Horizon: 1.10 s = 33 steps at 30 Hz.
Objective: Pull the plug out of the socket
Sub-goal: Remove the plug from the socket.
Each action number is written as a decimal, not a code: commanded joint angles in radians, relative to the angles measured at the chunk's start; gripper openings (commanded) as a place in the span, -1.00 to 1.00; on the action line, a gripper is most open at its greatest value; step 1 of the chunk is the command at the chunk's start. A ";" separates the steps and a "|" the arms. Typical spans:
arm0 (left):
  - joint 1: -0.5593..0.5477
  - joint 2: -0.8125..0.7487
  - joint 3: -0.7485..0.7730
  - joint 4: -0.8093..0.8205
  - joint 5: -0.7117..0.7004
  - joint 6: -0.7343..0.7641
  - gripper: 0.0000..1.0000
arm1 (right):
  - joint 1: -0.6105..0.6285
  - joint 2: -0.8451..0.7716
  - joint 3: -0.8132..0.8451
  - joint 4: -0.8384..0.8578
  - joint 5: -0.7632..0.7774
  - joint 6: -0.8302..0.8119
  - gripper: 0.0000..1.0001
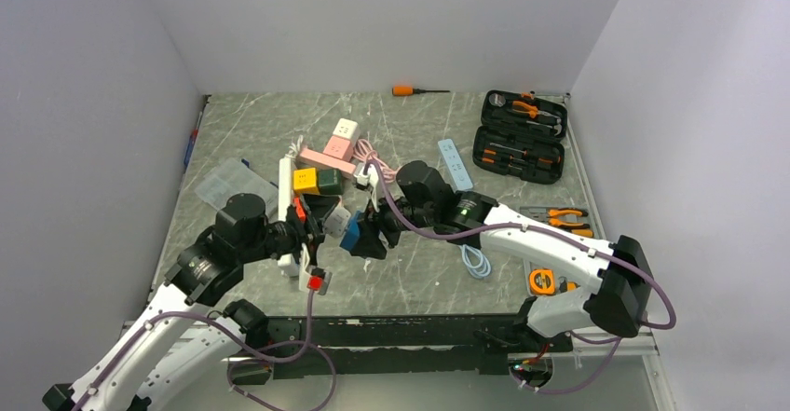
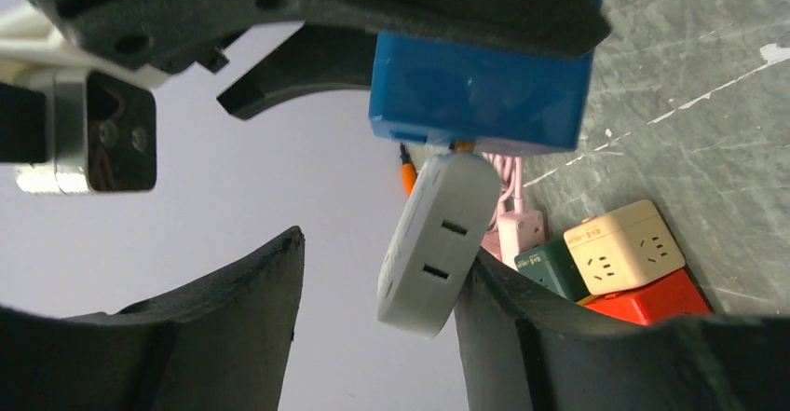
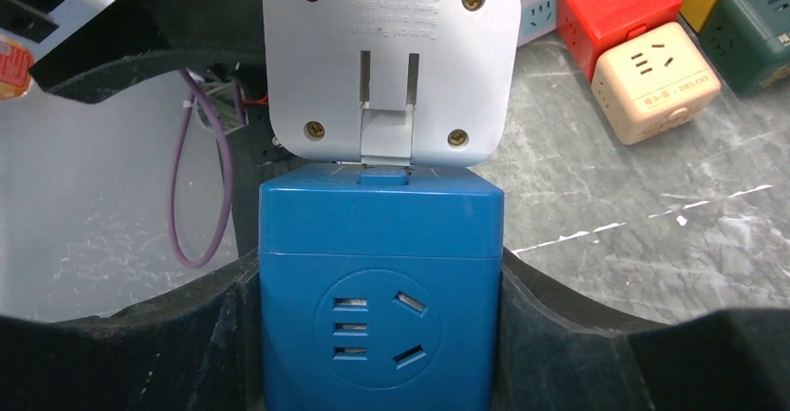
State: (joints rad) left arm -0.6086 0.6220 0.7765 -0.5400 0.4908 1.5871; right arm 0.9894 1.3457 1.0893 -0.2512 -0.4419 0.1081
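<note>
Half gripped: my right gripper (image 3: 380, 322) clamps the blue socket cube (image 3: 380, 234), left gripper (image 2: 382, 271) gapes around the white plug (image 2: 440, 229); next I close it and pull

Grey marbled desk (image 1: 419, 276): orange screwdriver (image 1: 403, 89) top centre, open tool case (image 1: 520, 137) upper right, socket cubes (image 1: 319, 180) centre, pliers (image 1: 566, 217) and tape measure (image 1: 540, 281) right.

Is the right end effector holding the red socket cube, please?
No, the right wrist view shows the right end effector clamped on the blue socket cube, while the red cube lies on the table.
</note>
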 commanded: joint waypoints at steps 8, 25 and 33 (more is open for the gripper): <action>-0.082 -0.045 -0.052 -0.031 -0.062 0.021 0.26 | 0.004 0.019 0.110 0.042 -0.026 0.005 -1.00; -0.139 0.033 -0.057 0.165 -0.236 -0.025 -0.30 | 0.004 0.041 0.108 0.026 -0.047 0.019 -1.00; -0.202 0.012 -0.080 0.185 -0.267 -0.065 -0.59 | 0.003 0.068 0.132 0.036 -0.028 0.043 -1.00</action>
State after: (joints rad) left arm -0.7727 0.6518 0.7052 -0.4610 0.2070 1.5486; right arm 0.9852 1.4002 1.1603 -0.2749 -0.4576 0.1280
